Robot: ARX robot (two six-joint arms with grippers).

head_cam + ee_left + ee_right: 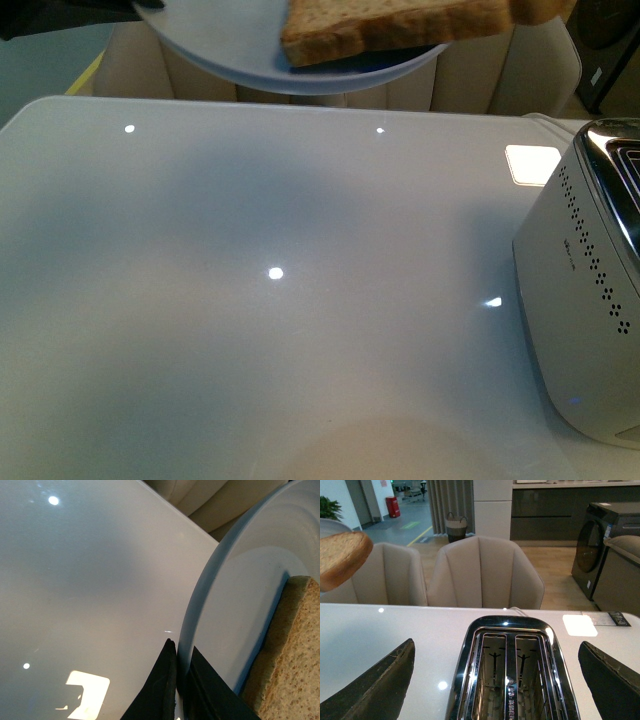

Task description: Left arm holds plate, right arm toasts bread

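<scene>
Above far edge of table (250, 300), plate (230, 50) was held raised, bread slice (390, 25) lying on it, one end projecting past rim. Holding part judged done. Toasting not yet begun: both slots of toaster (512, 670) found empty, bread not yet gripped. Left gripper (181, 652) was clamped on plate rim, one finger on each face. Right gripper (496, 647) was spread wide, nothing held, aimed at toaster, well apart from bread.

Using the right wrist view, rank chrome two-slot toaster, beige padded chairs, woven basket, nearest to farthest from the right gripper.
1. Chrome two-slot toaster: between the fingers of the right gripper.
2. Beige padded chairs: behind the table's far edge.
3. Woven basket: far back, beside the curtain.
</scene>
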